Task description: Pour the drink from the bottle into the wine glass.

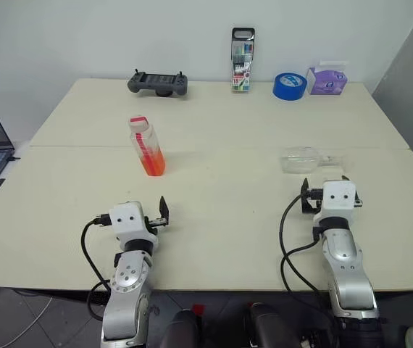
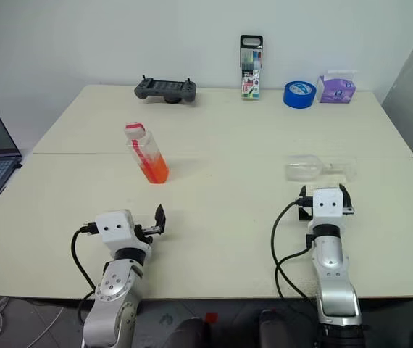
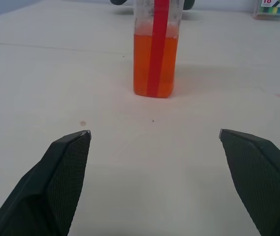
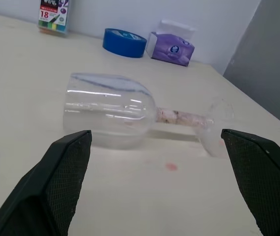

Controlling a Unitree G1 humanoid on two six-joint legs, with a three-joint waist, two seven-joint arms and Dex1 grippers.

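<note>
Bottle [image 1: 147,146] upright mid-table, cap cropped in left wrist view | wine glass [image 4: 130,118] lying sideways, faint, foot blurry | left gripper [image 3: 154,135] spread, empty | right gripper [image 4: 154,135] spread wide, touching nothing

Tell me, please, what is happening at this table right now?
Nothing is being handled yet. The bottle stands upright on the table with its cap on, about half full of the orange drink. The wine glass lies on its side, empty. The left gripper sits open facing the bottle, and the right gripper sits open facing the glass; neither touches anything. The glass probably needs standing up before pouring.
</note>
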